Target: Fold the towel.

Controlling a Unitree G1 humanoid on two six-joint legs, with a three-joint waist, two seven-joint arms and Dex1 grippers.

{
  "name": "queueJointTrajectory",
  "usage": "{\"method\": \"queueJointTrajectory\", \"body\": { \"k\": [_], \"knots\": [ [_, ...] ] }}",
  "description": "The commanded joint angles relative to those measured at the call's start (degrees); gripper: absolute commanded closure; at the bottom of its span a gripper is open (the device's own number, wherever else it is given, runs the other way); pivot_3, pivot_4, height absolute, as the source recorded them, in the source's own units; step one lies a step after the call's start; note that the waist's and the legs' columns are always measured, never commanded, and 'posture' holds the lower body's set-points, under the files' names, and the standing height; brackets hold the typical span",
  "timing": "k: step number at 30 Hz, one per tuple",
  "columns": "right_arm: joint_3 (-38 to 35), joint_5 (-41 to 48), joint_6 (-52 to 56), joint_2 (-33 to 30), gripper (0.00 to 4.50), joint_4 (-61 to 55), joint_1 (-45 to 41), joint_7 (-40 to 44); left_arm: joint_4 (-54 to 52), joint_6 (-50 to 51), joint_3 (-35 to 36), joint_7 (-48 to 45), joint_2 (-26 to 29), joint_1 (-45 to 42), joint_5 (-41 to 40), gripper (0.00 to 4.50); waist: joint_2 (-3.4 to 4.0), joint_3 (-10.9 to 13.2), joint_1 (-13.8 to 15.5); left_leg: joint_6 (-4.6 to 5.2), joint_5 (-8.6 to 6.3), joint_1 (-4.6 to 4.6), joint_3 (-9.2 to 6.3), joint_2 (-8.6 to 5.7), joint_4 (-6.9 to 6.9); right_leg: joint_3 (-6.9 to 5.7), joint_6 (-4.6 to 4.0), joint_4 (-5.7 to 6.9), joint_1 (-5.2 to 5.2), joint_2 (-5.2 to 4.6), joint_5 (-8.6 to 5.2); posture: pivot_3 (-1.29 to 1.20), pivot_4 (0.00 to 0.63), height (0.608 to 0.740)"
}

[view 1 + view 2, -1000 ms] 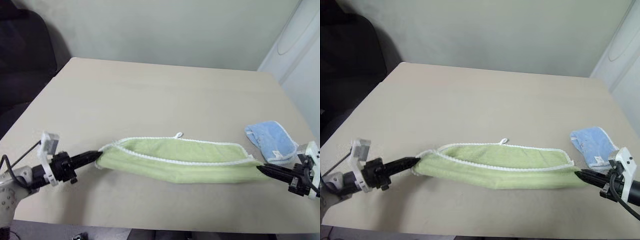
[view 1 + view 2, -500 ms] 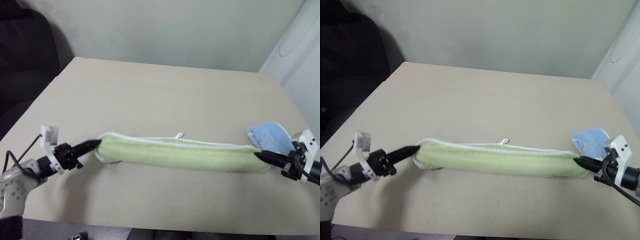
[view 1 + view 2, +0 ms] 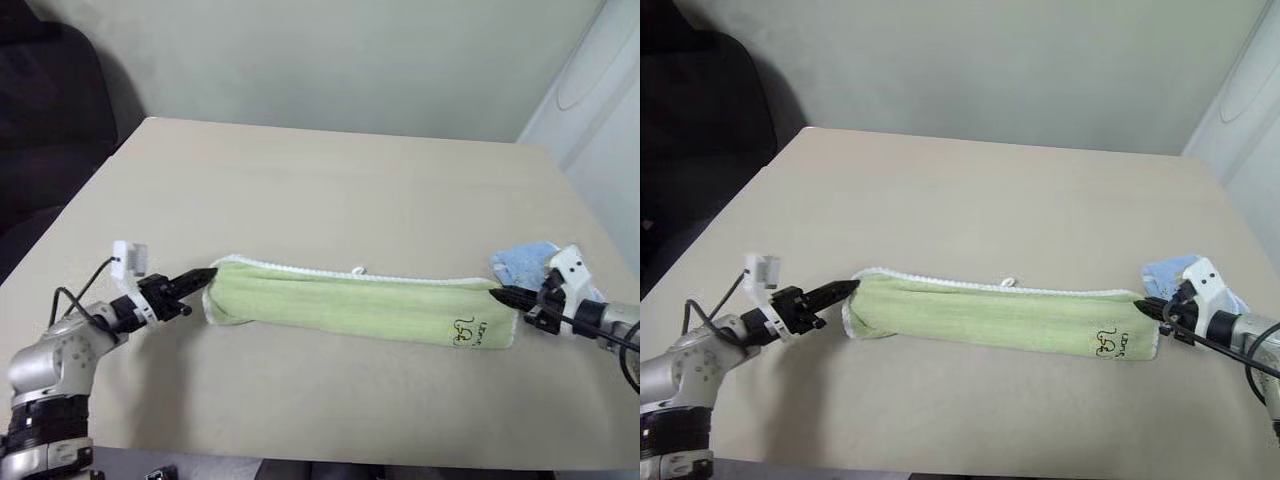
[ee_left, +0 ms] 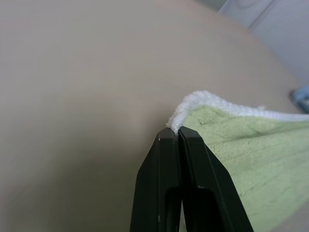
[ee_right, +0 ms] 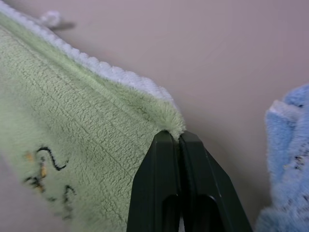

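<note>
Both hands have carried the near edge of the towel (image 3: 360, 310) away from the robot and are holding it up over the far edge, so the cloth that hung sagging between them a second ago now forms a long narrow band, being folded lengthwise. Its embroidered logo (image 3: 468, 329) has come up into sight near the right end, and the small loop tag (image 3: 357, 271) pokes out along the far white-stitched edge.

The left hand (image 3: 205, 276) is clenched on the towel's left corner, and the right hand (image 3: 497, 295) is clenched on the right corner; in the wrist views the left fingers pinch the white edging right at the corner tip, and the right fingers pinch the green cloth just beside the edging.

The towel looks like soft, light terry: it drapes and bunches and keeps no shape of its own, so it probably handles best when taken at the corners or along the stitched hem and kept taut between two grips. A smaller blue cloth (image 3: 520, 262) lies just beside the right hand, close enough to get dragged along.
</note>
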Motion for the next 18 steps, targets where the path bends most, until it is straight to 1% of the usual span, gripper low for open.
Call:
{"method": "queueJointTrajectory", "body": {
  "k": [1,9,12,13,18],
  "knots": [
    [0.3,-2.2,-1.6,-0.1,4.48,1.0,-1.4,-0.9,2.2,-3.4,-0.4,1.4,-0.1,-2.5,3.1,4.5,0.0,0.0,0.2,0.0,0.01,-0.02,0.0,0.0,0.01,0.0,-0.17,-0.01,0.0,0.0,0.11,0.0,0.15,0.74],
    [2.5,-5.1,-3.1,1.3,4.48,4.7,-3.3,-1.7,5.1,-5.4,-3.1,-0.4,-1.0,-4.4,5.7,4.5,-0.02,0.0,0.2,0.03,0.01,0.0,0.01,-0.01,0.01,-0.02,-0.17,-0.01,0.04,-0.01,0.12,0.0,0.15,0.74],
    [2.8,-5.3,-3.1,1.3,3.73,4.6,-3.2,-1.7,4.6,-4.1,-3.5,-2.4,-0.7,-4.2,5.1,3.72,-0.01,0.0,0.2,0.01,0.02,0.02,0.0,0.0,0.0,-0.03,-0.14,0.0,0.04,-0.01,0.14,0.0,0.15,0.74],
    [2.7,-5.4,-3.0,1.3,3.42,4.7,-3.1,-1.7,4.5,-3.6,-3.3,-3.0,-0.7,-4.1,4.7,3.41,-0.02,0.0,0.2,0.0,0.01,0.02,0.0,0.0,0.0,-0.03,-0.13,0.0,0.04,-0.01,0.14,0.0,0.15,0.74],
    [1.8,-4.5,-2.6,1.2,1.61,4.0,-2.5,-0.6,5.2,-2.7,-1.7,-3.2,-0.4,-4.3,4.3,1.58,-0.02,0.0,0.2,-0.03,-0.01,0.01,0.0,0.0,0.0,-0.02,-0.13,-0.02,0.05,-0.01,0.14,0.0,0.15,0.74]
  ]
}}
